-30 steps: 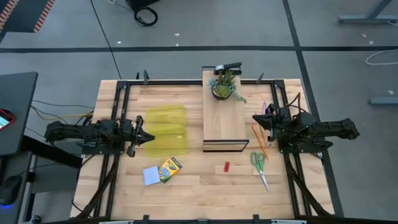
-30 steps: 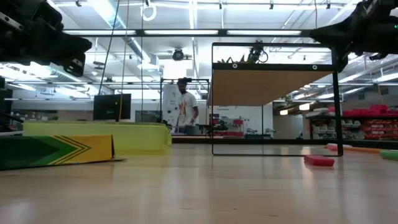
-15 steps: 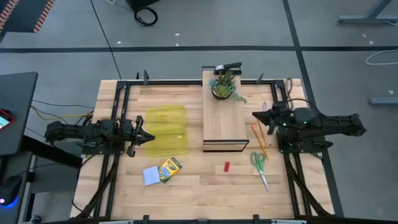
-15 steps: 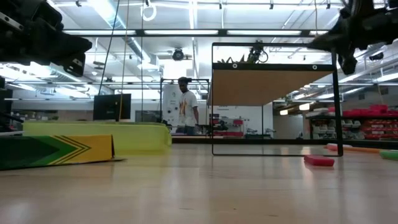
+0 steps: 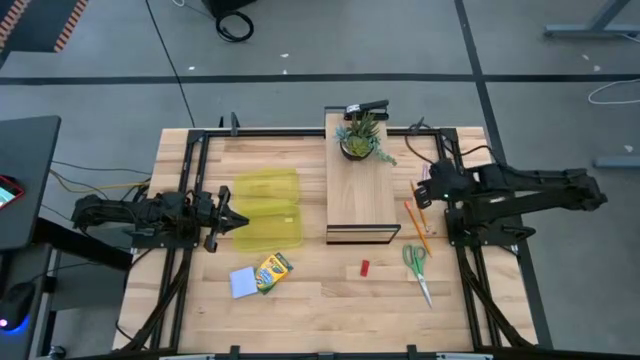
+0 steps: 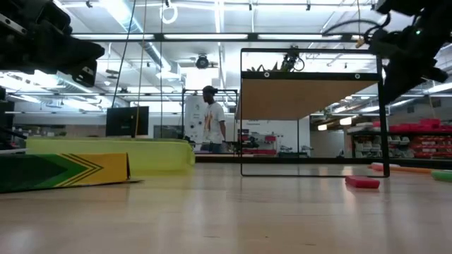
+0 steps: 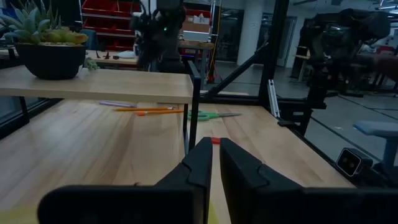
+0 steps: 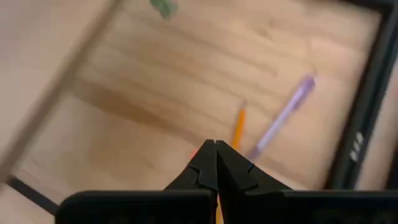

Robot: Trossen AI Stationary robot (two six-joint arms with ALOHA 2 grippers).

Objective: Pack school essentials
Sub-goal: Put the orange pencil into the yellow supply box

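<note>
Right gripper [image 5: 424, 192] clenched empty above orange pencil [image 5: 416, 226] and purple pen [image 8: 283, 117], raised shelf [image 5: 360, 195] at its 9 o'clock, potted plant [image 5: 360, 136] at 10, left gripper [image 5: 236, 222] pinched shut over yellow case [image 5: 268, 210]

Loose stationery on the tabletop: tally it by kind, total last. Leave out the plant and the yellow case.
Scissors: 1
Orange pencil: 2
Purple pen: 1
Red block: 1
Crayon box: 1
Blue notepad: 1
Total: 7
</note>
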